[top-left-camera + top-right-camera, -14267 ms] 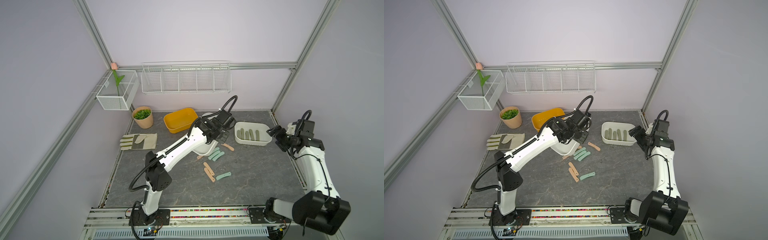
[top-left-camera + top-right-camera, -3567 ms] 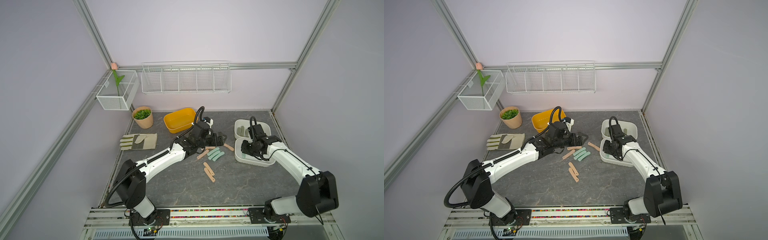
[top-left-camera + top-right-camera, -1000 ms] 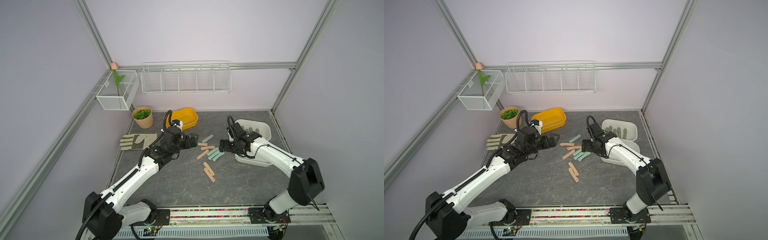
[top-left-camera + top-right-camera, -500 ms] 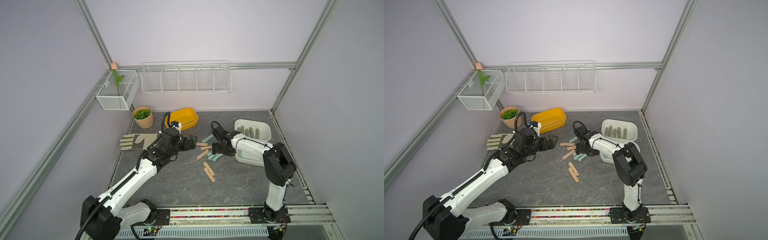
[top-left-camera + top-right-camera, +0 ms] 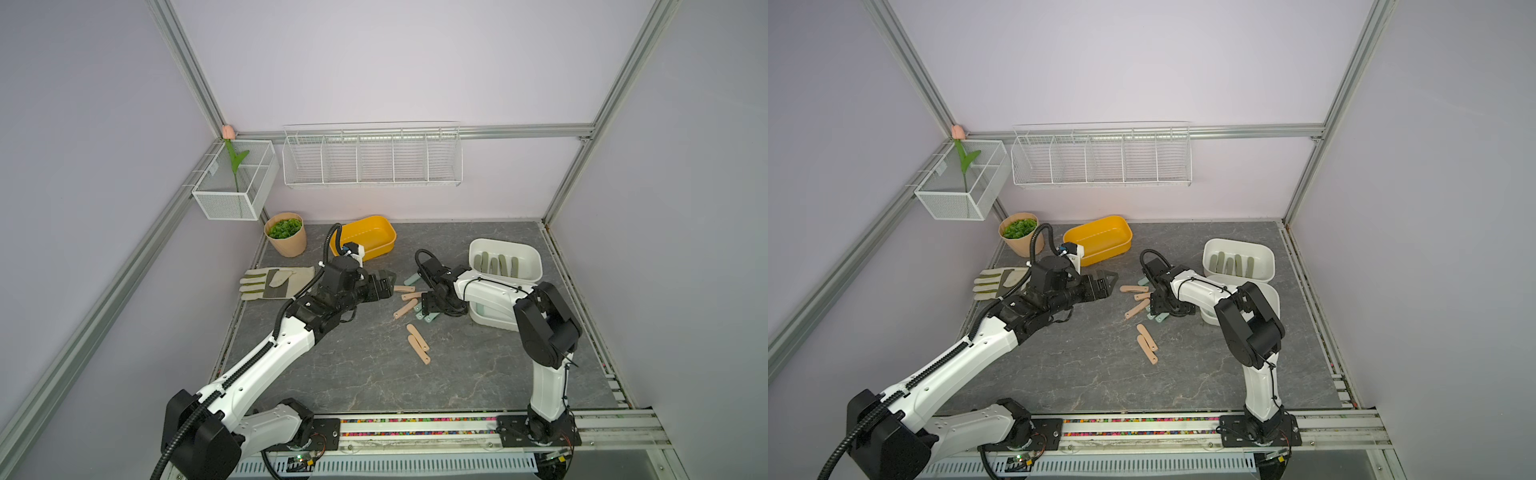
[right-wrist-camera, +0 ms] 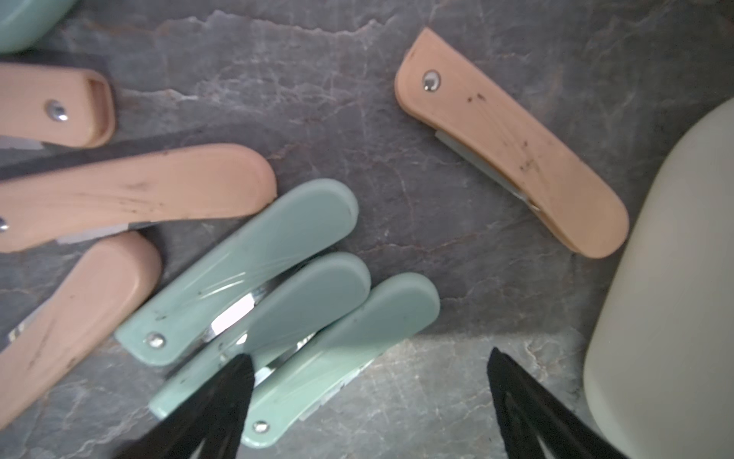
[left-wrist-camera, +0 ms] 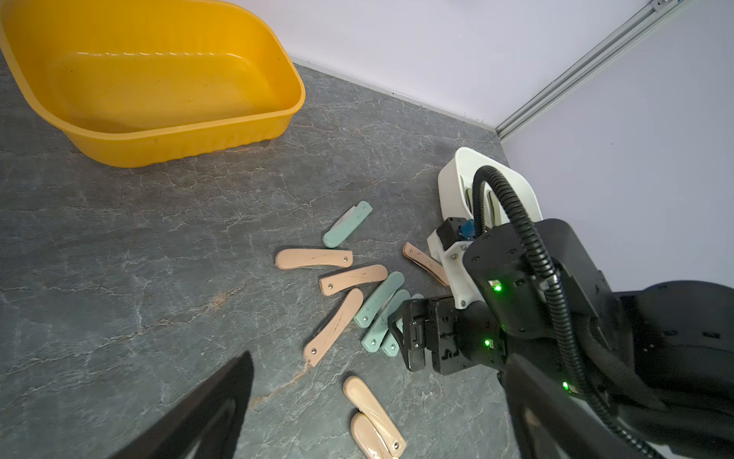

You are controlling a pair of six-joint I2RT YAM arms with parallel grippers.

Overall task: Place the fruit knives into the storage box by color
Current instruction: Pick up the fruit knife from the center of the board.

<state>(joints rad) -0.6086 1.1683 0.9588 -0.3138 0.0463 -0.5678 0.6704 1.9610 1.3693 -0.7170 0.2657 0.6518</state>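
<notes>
Several peach-pink fruit knives (image 5: 405, 299) and three mint ones (image 6: 254, 254) lie in a loose cluster mid-table, with a peach pair (image 5: 417, 343) nearer the front and a lone mint knife (image 7: 347, 223) behind. Several olive knives (image 5: 496, 264) lie in the white storage box (image 5: 536, 266) at the back right. My right gripper (image 6: 369, 353) is open, low over the three mint knives, one fingertip (image 6: 234, 381) over the middle one. My left gripper (image 5: 386, 282) hangs open and empty just left of the cluster, above the table.
A second white box (image 5: 492, 320) sits under my right forearm, a bit of mint showing inside. A yellow tub (image 5: 374, 232), a plant pot (image 5: 286, 235) and a work glove (image 5: 274, 282) lie at the back left. Wire baskets (image 5: 372, 158) hang on the wall.
My right gripper has moved left from beside the white boxes and come down over the mint knives, its arm folding. My left gripper has moved left and opened. Both are now open.
</notes>
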